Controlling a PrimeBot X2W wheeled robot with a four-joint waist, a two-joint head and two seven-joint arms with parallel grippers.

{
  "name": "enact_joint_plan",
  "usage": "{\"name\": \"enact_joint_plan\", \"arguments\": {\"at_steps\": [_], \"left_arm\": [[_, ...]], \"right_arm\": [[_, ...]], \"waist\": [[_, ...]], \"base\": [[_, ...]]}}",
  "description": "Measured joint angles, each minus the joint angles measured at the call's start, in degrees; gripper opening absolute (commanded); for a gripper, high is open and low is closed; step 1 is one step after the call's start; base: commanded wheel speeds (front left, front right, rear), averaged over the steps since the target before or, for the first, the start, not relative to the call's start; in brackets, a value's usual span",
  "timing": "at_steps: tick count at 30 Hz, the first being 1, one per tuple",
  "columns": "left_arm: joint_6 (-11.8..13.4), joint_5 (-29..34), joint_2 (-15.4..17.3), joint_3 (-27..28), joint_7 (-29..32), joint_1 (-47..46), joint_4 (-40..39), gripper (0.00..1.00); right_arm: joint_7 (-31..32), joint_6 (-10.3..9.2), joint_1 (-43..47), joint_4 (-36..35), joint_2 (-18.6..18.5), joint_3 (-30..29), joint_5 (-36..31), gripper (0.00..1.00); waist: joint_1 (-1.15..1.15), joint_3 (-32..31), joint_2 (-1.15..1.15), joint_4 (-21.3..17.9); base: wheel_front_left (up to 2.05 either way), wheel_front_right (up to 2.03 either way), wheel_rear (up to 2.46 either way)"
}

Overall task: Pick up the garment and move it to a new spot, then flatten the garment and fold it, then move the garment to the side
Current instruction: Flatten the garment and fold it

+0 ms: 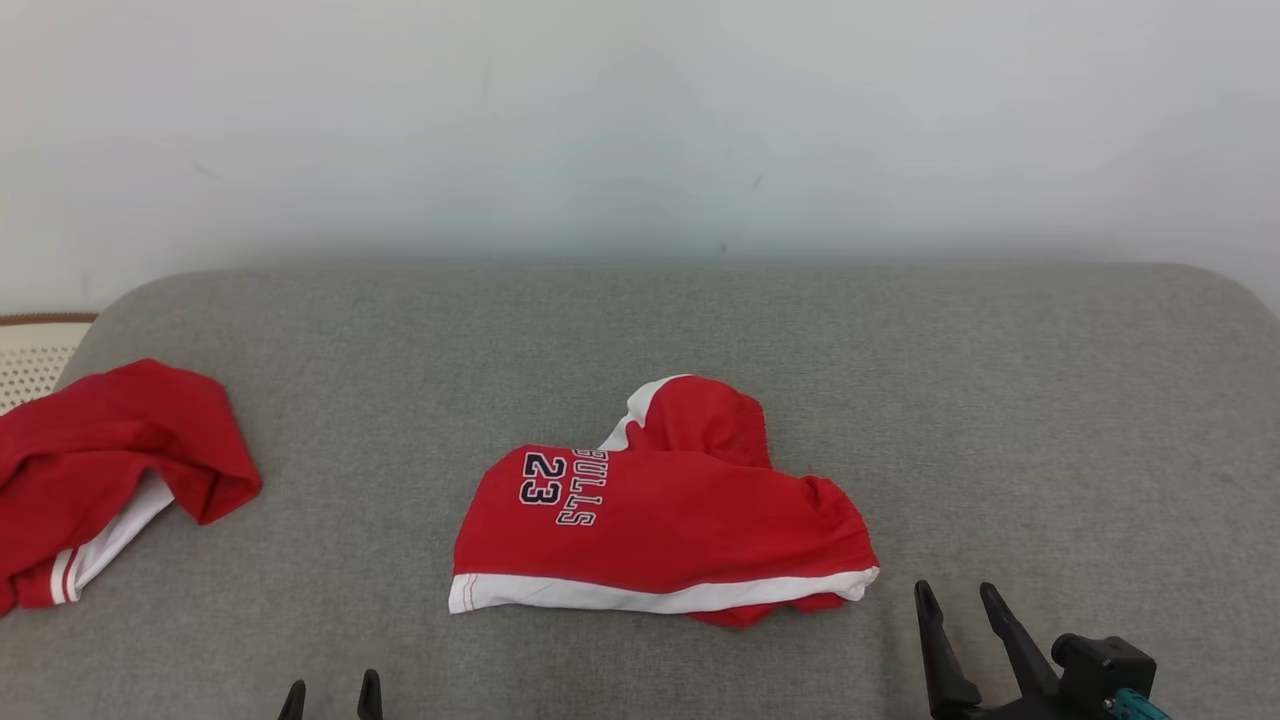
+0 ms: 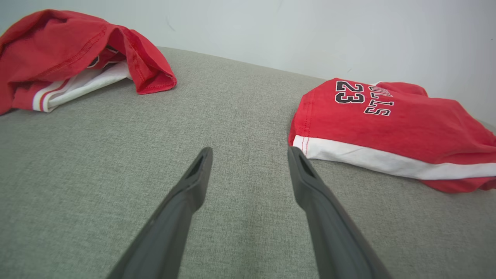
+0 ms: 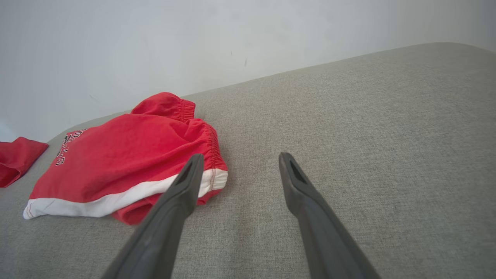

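The garment [image 1: 660, 510] is a pair of red shorts with a white hem band and "BULLS 23" print, lying bunched in the middle of the grey cushion [image 1: 1000, 400]; it also appears as the garment [image 2: 391, 124] and the garment [image 3: 128, 162]. My right gripper [image 1: 960, 598] stands open just right of its lower right corner, nothing between its fingers. Its own view shows the right gripper [image 3: 238, 162] empty, over bare fabric beside the elastic waistband. My left gripper [image 1: 332, 692] is open at the front edge, left of the shorts, and the left gripper [image 2: 250, 155] holds nothing.
A second red and white garment [image 1: 100, 470] lies crumpled at the cushion's left edge, shown as the second garment [image 2: 77, 58] too. A pale woven surface [image 1: 35, 360] sits beyond the left edge. A white wall [image 1: 640, 120] rises behind the cushion.
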Motion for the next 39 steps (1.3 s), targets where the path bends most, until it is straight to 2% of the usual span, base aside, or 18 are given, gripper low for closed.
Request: {"name": "enact_joint_plan", "arguments": {"at_steps": [13,27,33,39], "left_arm": [[2.08,3.60,0.01,0.98,0.00,2.42,-1.99,1.00],[3.15,5.52,0.00,2.16,0.00,2.98,-2.86,1.00],[2.47,4.81,-0.02,1.45,0.00,2.75,-2.29,1.00],[-0.15,1.85,-0.01,0.46,0.00,0.60,-0.38,1.00]], "right_arm": [[0.00,0.00,0.30,-3.21,0.35,-0.64,-8.38,1.00],[0.00,0.00,1.27,-4.61,0.69,-0.96,-9.78,1.00],[0.00,0.00,1.32,-4.39,0.36,0.12,-8.66,1.00],[0.00,0.00,0.49,-3.74,-0.31,1.89,-6.61,1.00]], "waist": [[0.01,-1.85,0.00,-3.60],[0.01,-1.84,0.00,-5.88],[0.00,-1.25,0.00,-5.89],[0.01,0.51,0.00,-5.36]], "base": [[0.00,0.00,0.00],[0.00,0.00,0.00],[0.00,0.00,0.00],[0.00,0.00,0.00]]}}
